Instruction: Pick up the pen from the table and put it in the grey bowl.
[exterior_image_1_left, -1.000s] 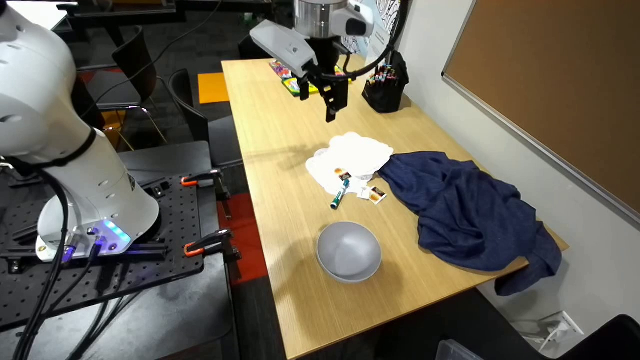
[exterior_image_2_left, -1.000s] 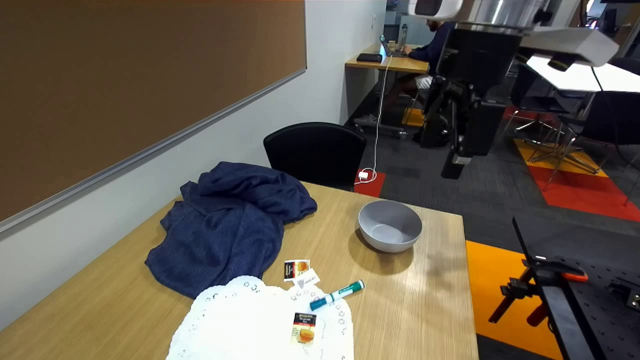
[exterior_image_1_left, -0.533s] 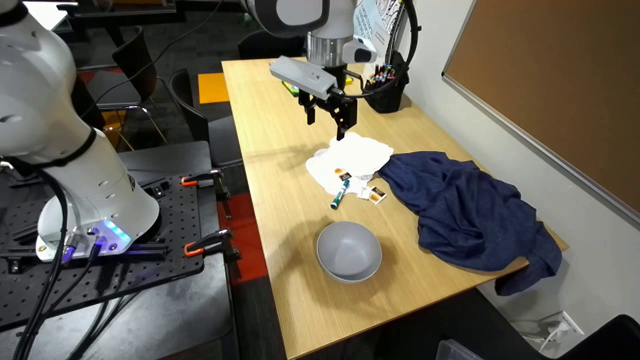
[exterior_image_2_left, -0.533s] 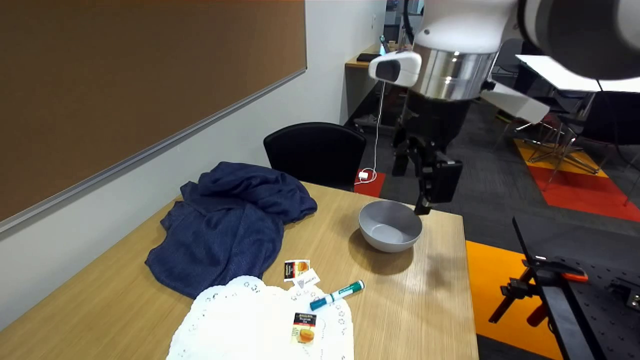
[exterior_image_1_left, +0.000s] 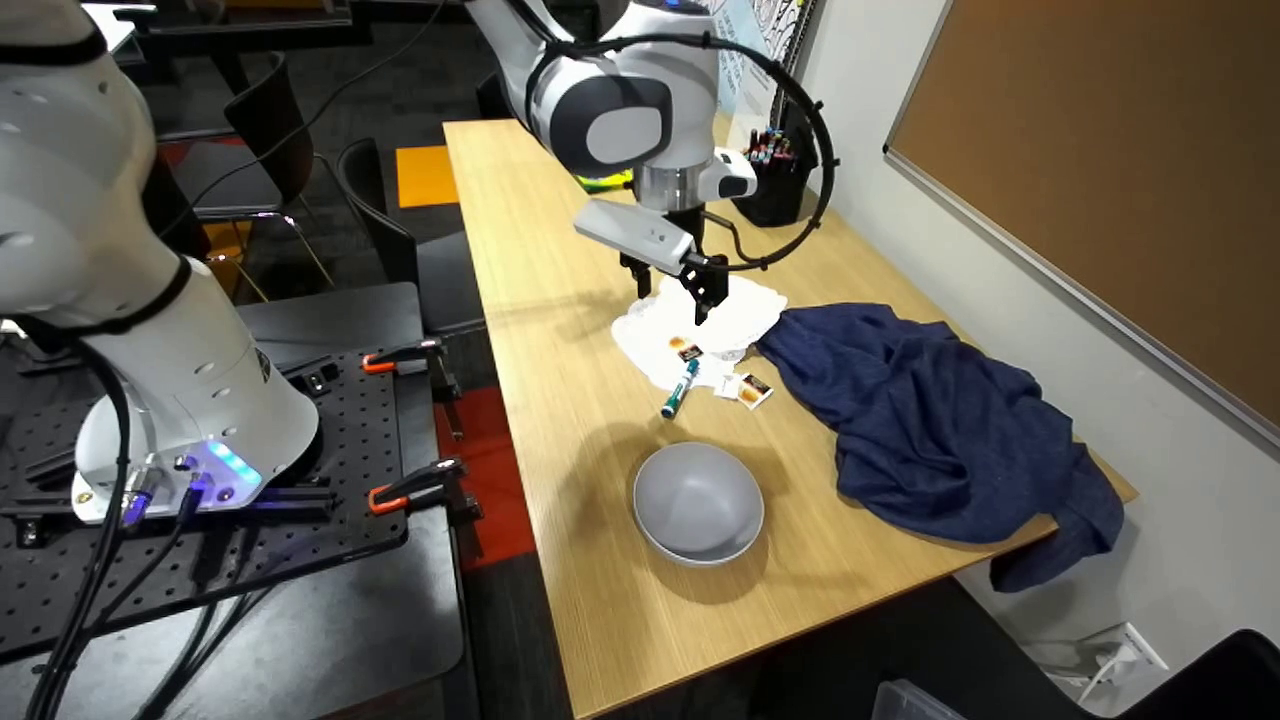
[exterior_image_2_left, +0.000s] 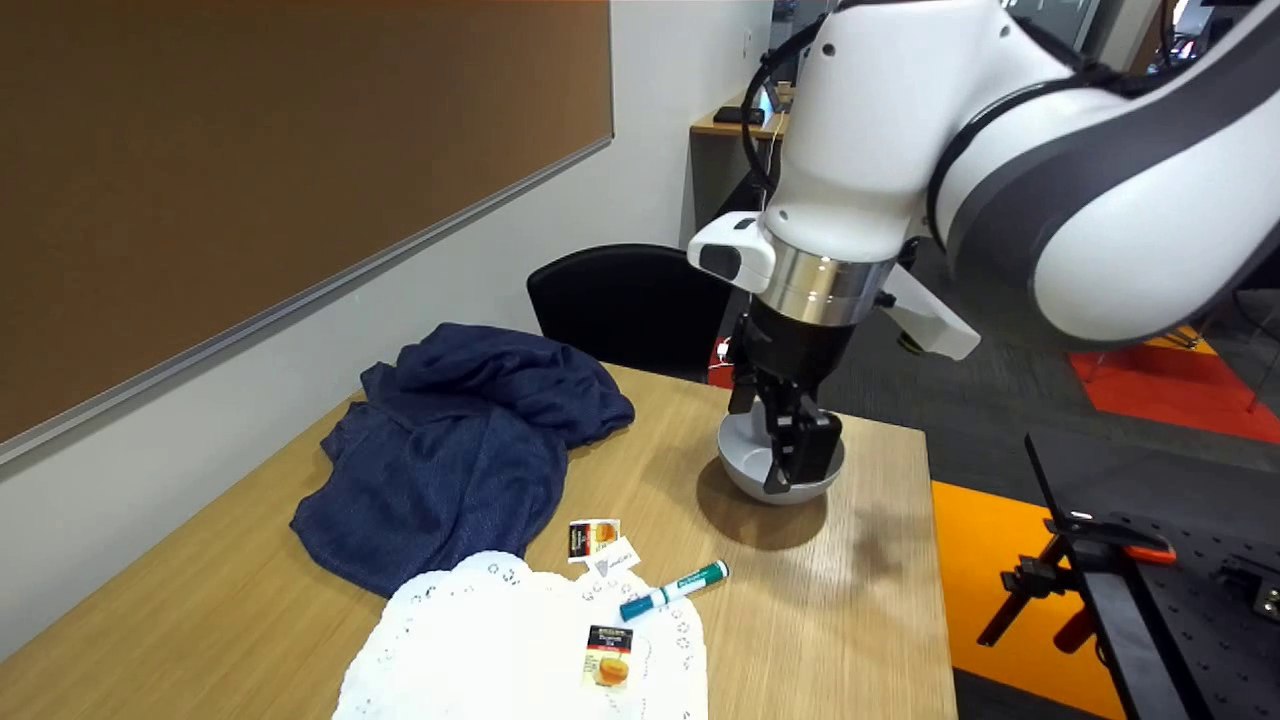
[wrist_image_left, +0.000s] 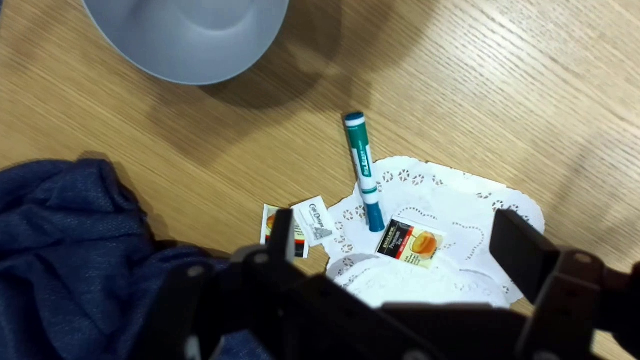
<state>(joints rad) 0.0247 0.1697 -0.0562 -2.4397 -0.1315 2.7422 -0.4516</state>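
Green dry-erase marker (wrist_image_left: 364, 170) is lying partly on a paper doily (wrist_image_left: 450, 210); gripper (wrist_image_left: 393, 232) is hovering, jaws spread, prob to straddle it.

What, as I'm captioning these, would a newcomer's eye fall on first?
Probably the big white arm, which hangs over the table. Next, the navy cloth heaped beside the wall, then the grey bowl near one table end. The small green pen, partly on lacy paper, likely comes later.
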